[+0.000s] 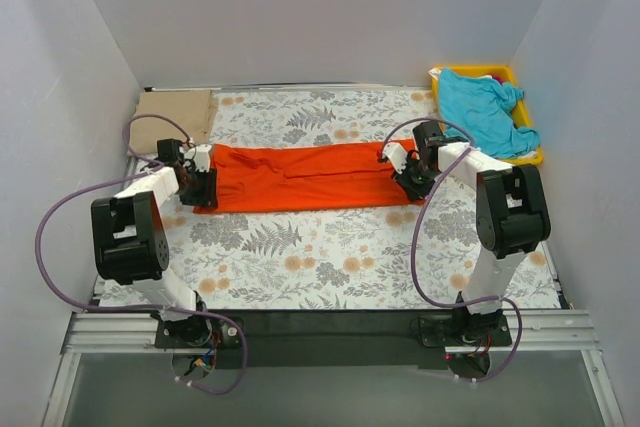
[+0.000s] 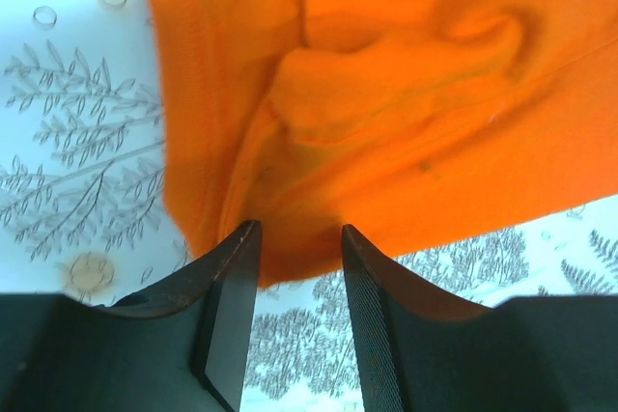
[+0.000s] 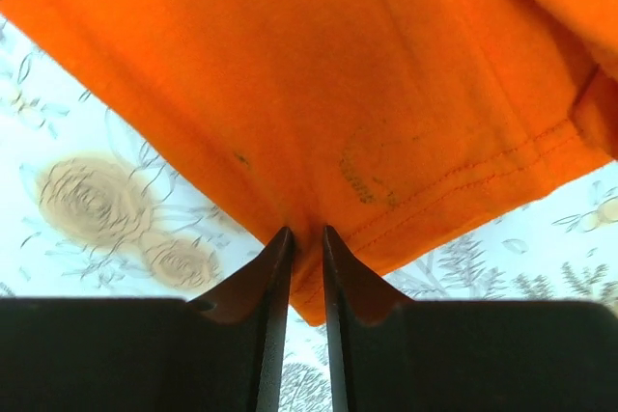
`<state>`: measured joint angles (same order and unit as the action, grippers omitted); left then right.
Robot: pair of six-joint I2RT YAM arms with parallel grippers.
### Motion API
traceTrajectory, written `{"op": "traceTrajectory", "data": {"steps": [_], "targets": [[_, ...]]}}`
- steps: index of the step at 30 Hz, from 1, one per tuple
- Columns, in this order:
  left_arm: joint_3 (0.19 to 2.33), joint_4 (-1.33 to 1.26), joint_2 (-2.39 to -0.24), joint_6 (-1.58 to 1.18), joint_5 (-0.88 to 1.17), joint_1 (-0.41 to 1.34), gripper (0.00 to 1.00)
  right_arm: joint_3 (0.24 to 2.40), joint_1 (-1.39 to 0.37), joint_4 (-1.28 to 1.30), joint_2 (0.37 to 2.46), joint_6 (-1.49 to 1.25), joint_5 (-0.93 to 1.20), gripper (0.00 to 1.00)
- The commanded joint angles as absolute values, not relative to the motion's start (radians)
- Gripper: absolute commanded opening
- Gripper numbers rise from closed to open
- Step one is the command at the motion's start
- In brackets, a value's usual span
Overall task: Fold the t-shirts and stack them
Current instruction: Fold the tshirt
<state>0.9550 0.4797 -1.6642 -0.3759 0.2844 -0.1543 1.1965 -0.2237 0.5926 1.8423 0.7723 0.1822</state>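
The orange-red t-shirt lies as a long flat strip across the middle of the printed cloth. My left gripper is at its left end; in the left wrist view the jaws stand apart with the bunched shirt edge between the tips. My right gripper is at the right end; in the right wrist view the jaws are pinched on a hemmed corner of the shirt. The turquoise t-shirt lies crumpled in the tray. The tan t-shirt lies flat at the back left.
The yellow tray stands at the back right corner. The grey fern and flower cloth covers the table. White walls close in the back and both sides. Purple cables loop beside each arm.
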Motion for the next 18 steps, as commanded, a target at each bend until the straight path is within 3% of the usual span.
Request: {"op": "traceTrajectory", "data": {"steps": [1, 7, 11, 18], "targets": [[0.963, 0.561, -1.579, -0.319, 0.288, -0.175, 0.38, 1.115, -0.227, 0.757, 1.832, 0.814, 0.174, 0.22], [1.163, 0.632, -1.560, -0.394, 0.362, -0.115, 0.39, 1.322, -0.226, 0.881, 1.726, 0.799, 0.311, 0.25], [1.181, 0.606, -1.572, -0.517, 0.422, -0.040, 0.41, 1.489, -0.227, 0.879, 1.857, 0.730, 0.288, 0.26], [1.123, 0.542, -1.657, -0.747, 0.299, 0.055, 0.22, 1.679, -0.229, 0.838, 2.081, 0.649, 0.229, 0.20]]}}
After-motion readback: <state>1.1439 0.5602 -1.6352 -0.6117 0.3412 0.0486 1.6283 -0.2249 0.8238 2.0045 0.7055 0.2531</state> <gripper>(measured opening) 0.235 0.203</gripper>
